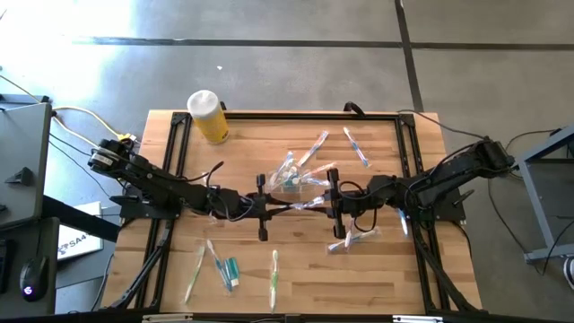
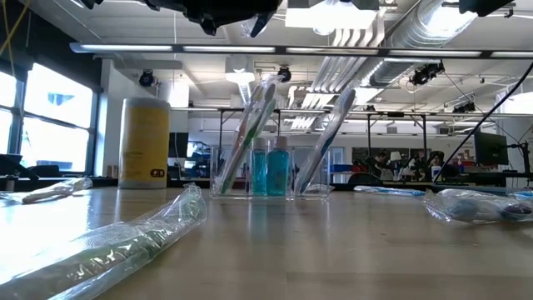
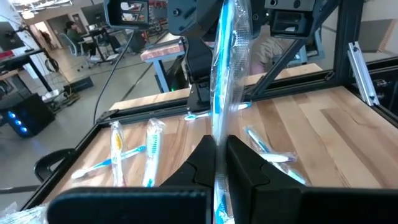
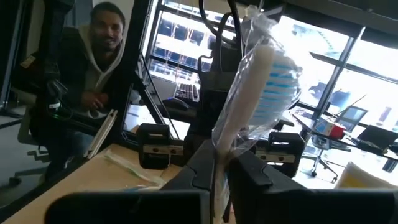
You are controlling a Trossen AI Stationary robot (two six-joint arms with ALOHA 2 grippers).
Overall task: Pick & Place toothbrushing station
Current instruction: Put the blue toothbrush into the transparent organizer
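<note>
A blue-handled toothbrush in a clear wrapper (image 1: 300, 205) hangs over the middle of the table between my two grippers. My left gripper (image 1: 266, 205) is shut on one end of it and my right gripper (image 1: 330, 202) on the other. Just beyond them the small clear container (image 1: 291, 179) stands on the table. In the low view the container (image 2: 266, 179) holds a few upright toothbrushes and teal-ended tubes. More wrapped toothbrushes (image 1: 356, 148) lie loose on the wood. My left gripper (image 3: 219, 152) pinches the wrapped toothbrush's handle (image 3: 217, 127) between its two fingers. The fingers come level from the table's left and lie along the brush. The brush runs straight out past the fingertips toward the other arm, clear of the table. My right gripper (image 4: 222, 158) pinches the wrapped toothbrush just behind its bristle head (image 4: 219, 140) between its two fingers, coming level from the table's right. The white-and-blue head (image 4: 267, 81) and the wrapper's loose end stick out past the fingertips, lifted clear.
A yellow bottle with a white cap (image 1: 208, 115) stands at the far left corner. Wrapped toothbrushes (image 1: 274, 274) and teal-ended tubes (image 1: 231, 269) lie near the front edge, and another wrapped brush (image 1: 354, 238) lies under the right arm. A person (image 4: 99, 56) sits beyond the table.
</note>
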